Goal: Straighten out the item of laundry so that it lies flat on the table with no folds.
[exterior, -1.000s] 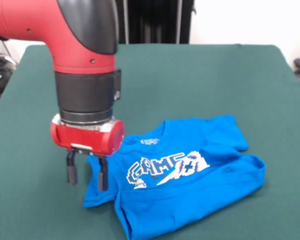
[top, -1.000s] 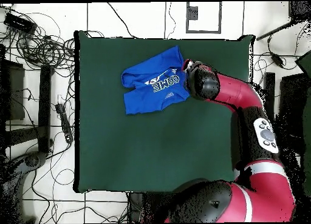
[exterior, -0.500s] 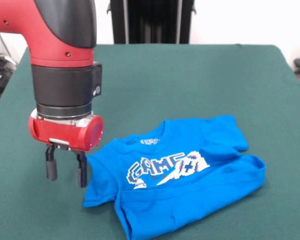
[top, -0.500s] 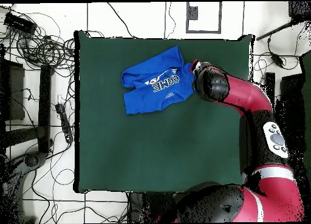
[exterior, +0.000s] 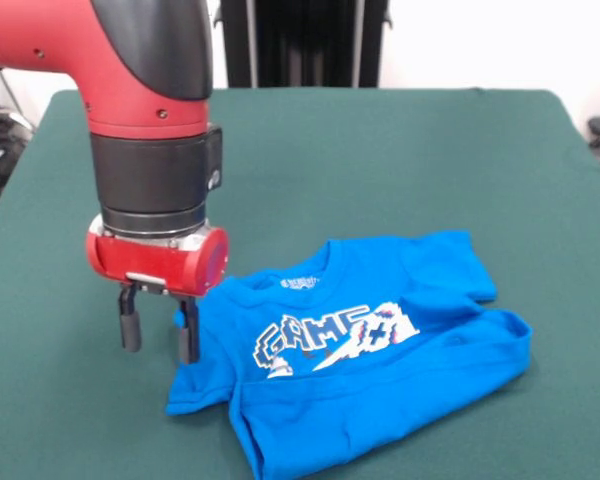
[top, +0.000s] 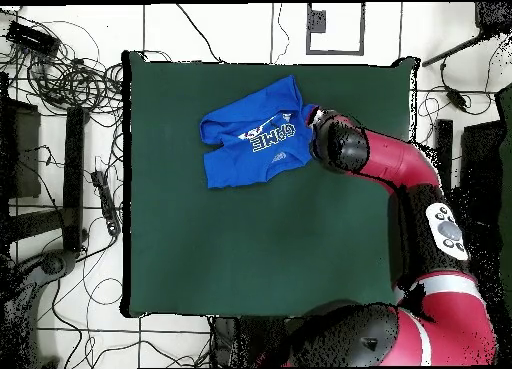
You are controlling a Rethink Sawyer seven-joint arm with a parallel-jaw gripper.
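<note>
The bright blue T-shirt [exterior: 370, 340] lies rumpled on the green table [exterior: 380, 150], print side up with the white "GAME" print partly folded over. Its lower part is folded and the sleeves are bunched. It also shows in the overhead view [top: 250, 140] near the table's far edge. My gripper [exterior: 158, 335] hangs open just above the table at the shirt's left sleeve edge. One finger stands at the sleeve's edge, the other over bare felt. It holds nothing. In the overhead view the arm's wrist [top: 335, 145] hides the gripper.
Cables and stands [top: 60, 105] lie on the floor beside the table. The table's edge [exterior: 280, 92] runs along the far side in the front view. A dark frame [exterior: 300, 40] stands behind it.
The gripper swung away from the shirt to the left, then came back right to the sleeve's edge. It stayed open. The shirt has not moved.
</note>
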